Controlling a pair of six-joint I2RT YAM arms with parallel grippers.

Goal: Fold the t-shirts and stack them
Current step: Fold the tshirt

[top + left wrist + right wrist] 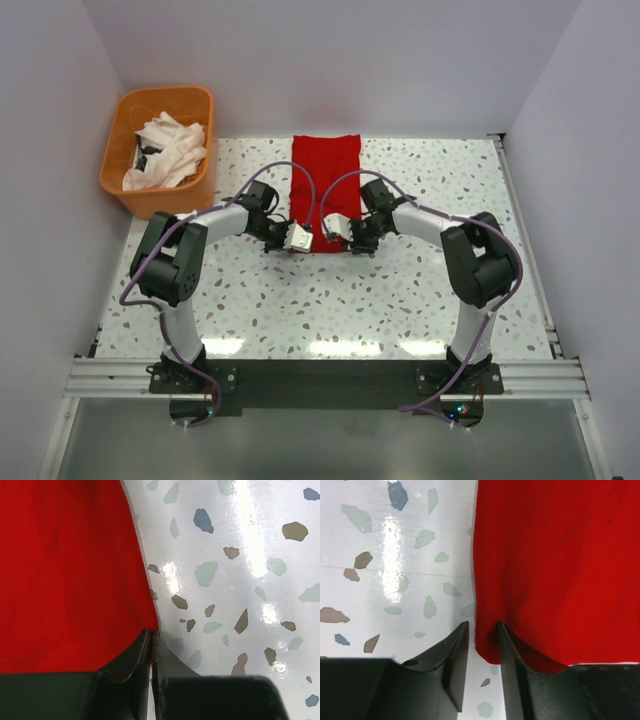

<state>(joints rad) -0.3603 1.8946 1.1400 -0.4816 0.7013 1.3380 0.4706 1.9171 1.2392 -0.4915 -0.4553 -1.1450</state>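
Both arms reach forward with elbows out and wrists turned in toward each other. The left gripper [151, 632] is pressed together on the near-left corner of the red t-shirt [325, 185]. The right gripper [481, 627] is slightly spread, its fingers straddling the near-right corner edge without closing on it. The shirt lies flat as a long strip on the table [400, 290], running away from between the two grippers. The white t-shirts [168, 148] sit heaped in the orange basket [118, 125], well off to the far left of the left gripper.
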